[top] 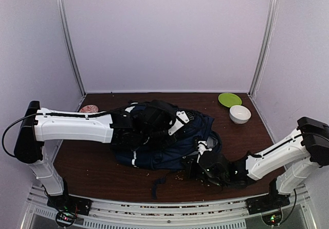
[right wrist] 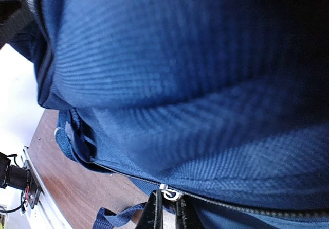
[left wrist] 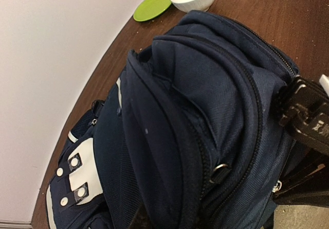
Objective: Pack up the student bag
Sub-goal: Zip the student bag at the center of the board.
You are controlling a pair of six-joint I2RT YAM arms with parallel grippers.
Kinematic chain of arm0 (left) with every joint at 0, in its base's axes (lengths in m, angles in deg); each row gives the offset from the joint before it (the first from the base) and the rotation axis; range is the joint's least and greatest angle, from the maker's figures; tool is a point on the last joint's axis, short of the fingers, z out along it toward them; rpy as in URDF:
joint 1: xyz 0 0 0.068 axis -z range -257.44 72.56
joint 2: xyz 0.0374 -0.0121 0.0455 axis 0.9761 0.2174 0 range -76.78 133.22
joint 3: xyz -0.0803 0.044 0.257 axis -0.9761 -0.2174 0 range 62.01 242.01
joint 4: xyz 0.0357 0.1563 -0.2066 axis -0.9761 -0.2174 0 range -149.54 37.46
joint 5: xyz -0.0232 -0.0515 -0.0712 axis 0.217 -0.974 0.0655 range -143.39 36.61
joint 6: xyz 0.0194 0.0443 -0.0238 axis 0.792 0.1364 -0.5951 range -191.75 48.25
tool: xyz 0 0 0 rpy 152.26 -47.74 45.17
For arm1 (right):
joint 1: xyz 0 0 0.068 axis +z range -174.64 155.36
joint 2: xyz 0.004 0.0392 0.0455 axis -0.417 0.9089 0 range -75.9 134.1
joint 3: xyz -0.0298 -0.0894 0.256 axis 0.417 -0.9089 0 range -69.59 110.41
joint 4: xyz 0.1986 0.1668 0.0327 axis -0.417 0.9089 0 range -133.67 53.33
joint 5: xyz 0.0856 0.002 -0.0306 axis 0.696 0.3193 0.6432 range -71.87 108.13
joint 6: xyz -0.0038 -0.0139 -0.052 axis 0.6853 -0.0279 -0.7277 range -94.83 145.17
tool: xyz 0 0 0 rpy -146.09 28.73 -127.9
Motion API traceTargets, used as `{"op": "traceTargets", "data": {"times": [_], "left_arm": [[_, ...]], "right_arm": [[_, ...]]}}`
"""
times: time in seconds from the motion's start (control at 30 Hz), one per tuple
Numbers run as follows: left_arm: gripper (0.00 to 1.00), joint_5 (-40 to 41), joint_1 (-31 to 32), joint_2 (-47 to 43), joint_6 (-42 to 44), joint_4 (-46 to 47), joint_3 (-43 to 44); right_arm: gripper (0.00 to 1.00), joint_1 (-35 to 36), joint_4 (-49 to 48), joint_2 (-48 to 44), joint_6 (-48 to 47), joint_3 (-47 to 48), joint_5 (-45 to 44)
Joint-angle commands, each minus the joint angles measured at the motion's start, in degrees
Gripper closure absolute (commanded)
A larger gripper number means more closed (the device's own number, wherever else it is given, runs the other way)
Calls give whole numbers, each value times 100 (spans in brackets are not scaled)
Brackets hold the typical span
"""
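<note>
Bright, even light; student bag (right wrist: 180,85) blurred close.

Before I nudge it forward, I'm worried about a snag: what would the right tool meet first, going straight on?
The student bag: the right tool seems shut on its zipper pull, with navy fabric directly ahead, probably touching.

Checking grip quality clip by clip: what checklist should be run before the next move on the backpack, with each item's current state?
1. Right gripper shut on the zipper pull: ok.
2. Left gripper holding the backpack: cannot tell, its fingers are hidden.
3. Loose strap clear of the right gripper: not ok, it lies right beside the fingers.
4. White bowl and green plate apart from the backpack: ok.
</note>
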Motion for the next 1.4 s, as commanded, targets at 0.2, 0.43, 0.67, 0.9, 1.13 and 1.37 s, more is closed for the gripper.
{"op": "traceTargets", "data": {"times": [0.2,0.43,0.67,0.9,1.13,1.37], "left_arm": [[100,379,-48,-27,-342,-61,-7],[100,491,-48,-41,-348,-24,-230],[100,352,-46,-94,-335,-24,-466],[100,48,22,-194,-84,90,-772],[100,-37,137,-448,239,69,-1234],[90,-508,143,-581,29,-206,-1125]], "right_arm": [[100,68,1895,-1056,-57,17,-521],[100,-39,3223,-1992,-81,-174,-1051],[100,-689,3993,-2788,-269,-287,-1291],[100,-1532,4156,-3066,-912,-211,-1118],[100,-2088,4169,-3351,-1627,-87,-829],[100,-2059,3459,-3516,-1965,-235,712]]}}
